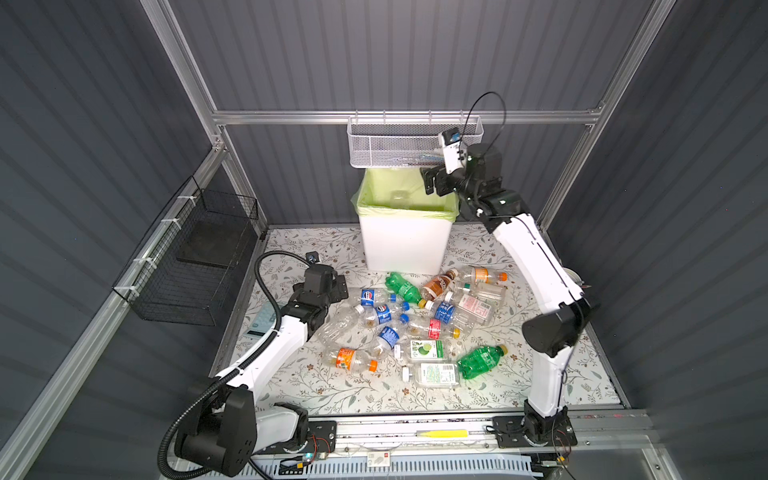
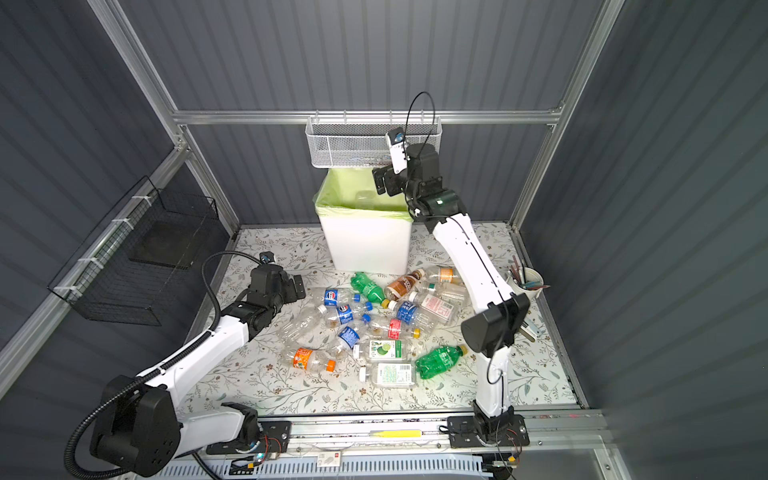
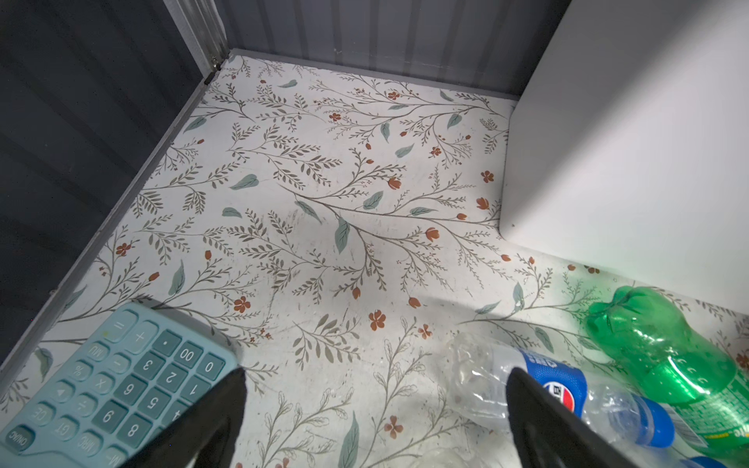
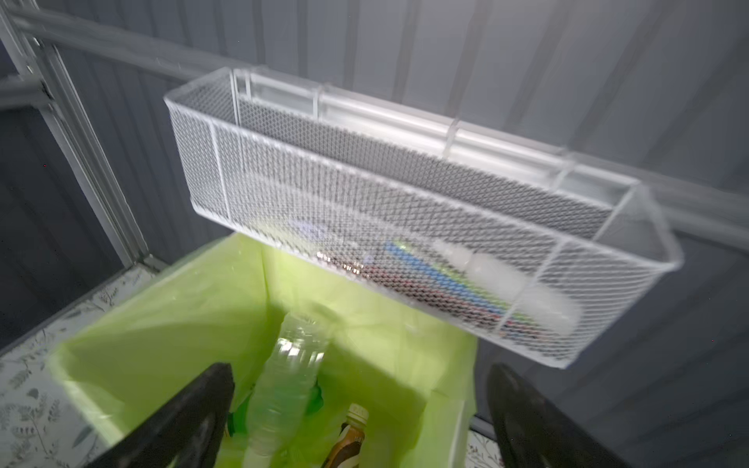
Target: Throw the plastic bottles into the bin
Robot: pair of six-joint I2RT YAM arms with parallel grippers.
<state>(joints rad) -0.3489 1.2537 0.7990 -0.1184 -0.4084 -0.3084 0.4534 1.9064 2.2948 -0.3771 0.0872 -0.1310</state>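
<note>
Right claw [image 4: 360, 369] spread wide over bin [image 4: 170, 320] rim, clear bottle [image 4: 292, 364] loose between, left claw [image 3: 377, 375] wide above bare mat [image 3: 324, 194].

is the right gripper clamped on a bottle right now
No, the right gripper has its jaws wide apart over the bin, and the clear bottle between them touches neither.

White arms [image 1: 536, 257], black joints [image 1: 548, 332] (corrugated cable [image 1: 262, 270])
</note>
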